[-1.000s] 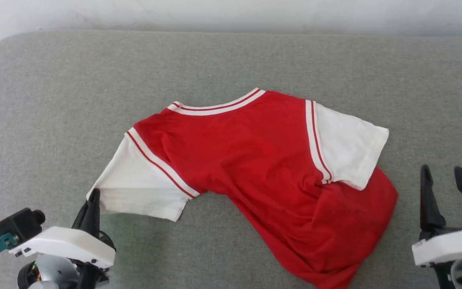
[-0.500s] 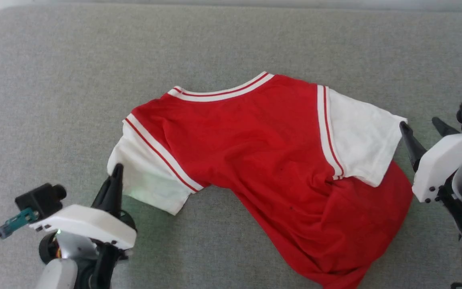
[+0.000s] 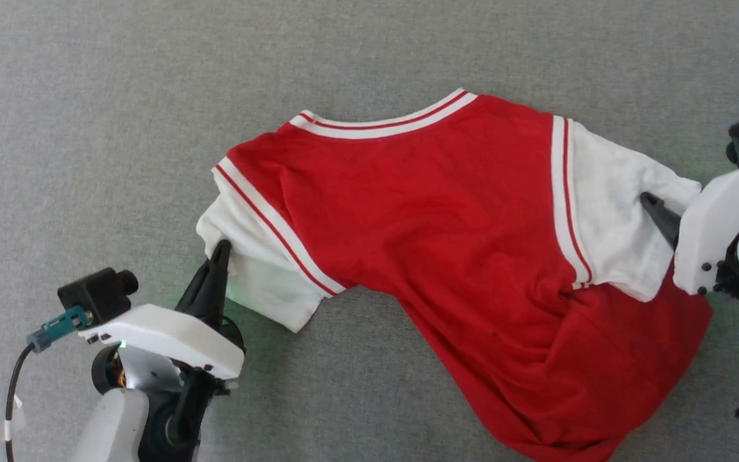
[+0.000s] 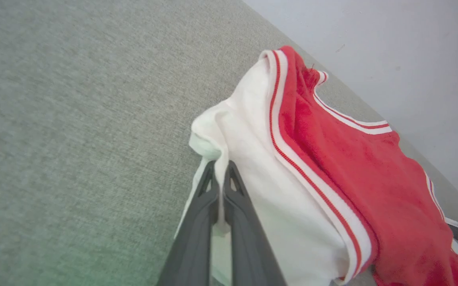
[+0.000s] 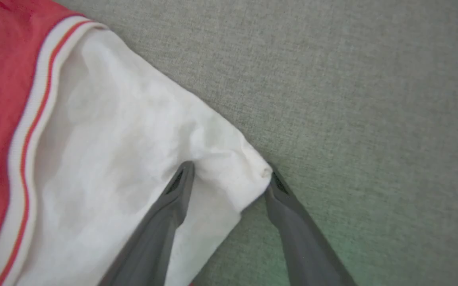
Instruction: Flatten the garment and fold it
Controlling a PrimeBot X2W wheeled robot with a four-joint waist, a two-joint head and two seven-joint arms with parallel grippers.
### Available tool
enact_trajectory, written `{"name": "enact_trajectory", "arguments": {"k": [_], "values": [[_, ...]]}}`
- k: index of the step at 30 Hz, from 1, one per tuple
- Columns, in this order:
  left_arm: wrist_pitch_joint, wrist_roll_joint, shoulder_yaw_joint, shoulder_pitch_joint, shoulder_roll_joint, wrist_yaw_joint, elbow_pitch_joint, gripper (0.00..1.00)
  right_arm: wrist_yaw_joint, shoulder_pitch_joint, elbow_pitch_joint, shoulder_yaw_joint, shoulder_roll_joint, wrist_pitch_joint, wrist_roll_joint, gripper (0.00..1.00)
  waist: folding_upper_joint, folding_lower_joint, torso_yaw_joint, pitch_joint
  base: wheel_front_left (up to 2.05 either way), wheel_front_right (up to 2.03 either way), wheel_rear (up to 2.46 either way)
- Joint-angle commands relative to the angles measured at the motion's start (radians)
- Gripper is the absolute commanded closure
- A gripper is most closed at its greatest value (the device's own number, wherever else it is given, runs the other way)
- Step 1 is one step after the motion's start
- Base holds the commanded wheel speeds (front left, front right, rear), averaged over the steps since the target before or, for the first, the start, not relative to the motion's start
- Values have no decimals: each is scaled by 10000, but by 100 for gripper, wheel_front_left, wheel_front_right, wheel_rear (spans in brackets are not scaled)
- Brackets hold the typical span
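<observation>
Diagonally, garment (image 3: 446,256): neckline (image 3: 382,125) far, hem (image 3: 562,443) near-right.

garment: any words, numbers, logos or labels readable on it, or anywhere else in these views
None can be read.
The garment shows plain red cloth, white sleeves and striped trim, with no print on the side facing up.
The white tag on the cable by the left arm is too small to tell.

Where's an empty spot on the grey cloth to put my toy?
The grey surface is bare beyond the collar of the garment and left of the left sleeve. A smaller gap sits between that sleeve and the red body. Crowded: the left gripper pinches the left sleeve, the right gripper straddles the right sleeve.
</observation>
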Motion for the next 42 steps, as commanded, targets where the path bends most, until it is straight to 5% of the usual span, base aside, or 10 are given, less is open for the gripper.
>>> {"name": "enact_trajectory", "arguments": {"k": [1,5,10,20,32,42], "values": [[13,-44,1,-172,-24,-97,84,100,8,99,306,423,56,357,98,100,0,1,55,76,0,0,0],[18,-7,-55,-262,33,-166,207,100,8,-280,195,422,-16,-43,-109,100,0,1,-26,-148,0,0,0],[30,486,-218,-745,371,-188,197,100,8,-646,321,108,103,-1987,-615,100,0,1,-205,-758,0,0,0],[1498,1948,-877,-3518,1787,-366,-217,100,8,-2248,737,264,296,-4711,-866,100,0,1,-1176,-2714,0,0,0],[3195,2888,-1267,-7699,2522,-736,1237,100,8,-5160,1330,1255,-5,-4770,-969,100,0,1,-2275,-3425,0,0,0],[3328,3217,-1037,-10042,2679,-641,2956,100,8,-7358,2605,1662,113,-4654,-1251,100,0,1,-3084,-3315,0,0,0]]}}
